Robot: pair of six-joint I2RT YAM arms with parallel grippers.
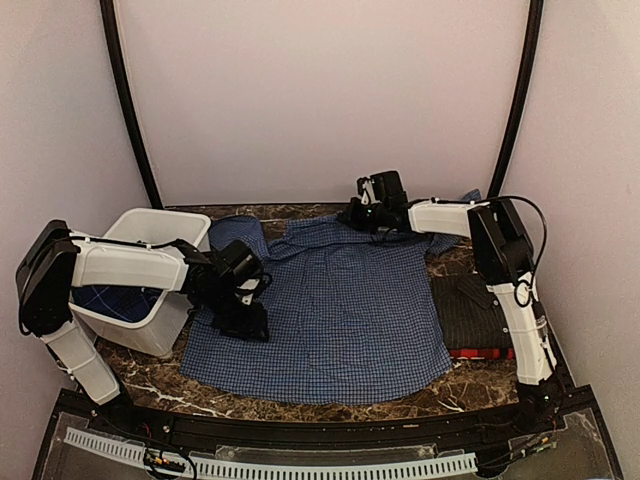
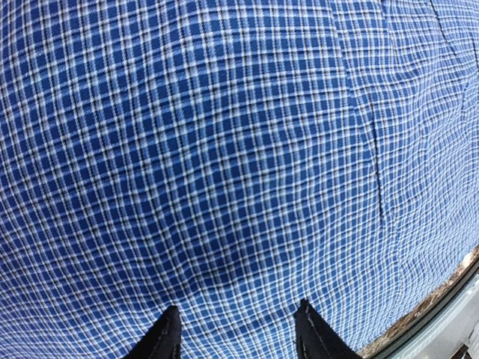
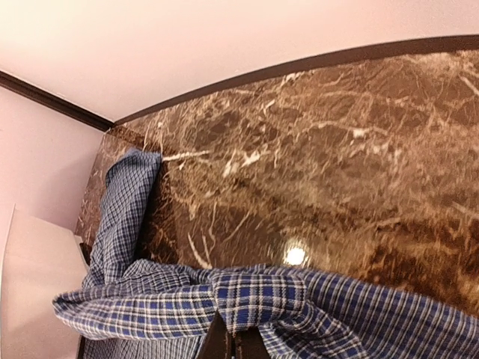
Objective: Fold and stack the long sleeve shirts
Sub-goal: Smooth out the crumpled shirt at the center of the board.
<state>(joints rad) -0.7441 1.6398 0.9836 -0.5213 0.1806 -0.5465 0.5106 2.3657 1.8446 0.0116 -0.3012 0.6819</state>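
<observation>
A blue-and-white checked long sleeve shirt (image 1: 335, 315) lies spread flat on the marble table (image 1: 160, 375). My left gripper (image 1: 245, 322) hovers over its left part, open, with nothing between its black fingertips (image 2: 166, 334); checked cloth (image 2: 224, 164) fills that wrist view. My right gripper (image 1: 365, 215) is at the shirt's far edge by the collar, shut on a bunched fold of the blue checked shirt (image 3: 299, 295). A folded black pinstriped shirt (image 1: 470, 310) lies on a red plaid one (image 1: 480, 352) at the right.
A white plastic bin (image 1: 150, 285) with blue cloth inside stands at the left, under my left arm. One sleeve (image 3: 123, 213) trails toward the bin at the far left. Bare marble (image 3: 337, 164) runs behind the collar up to the back wall.
</observation>
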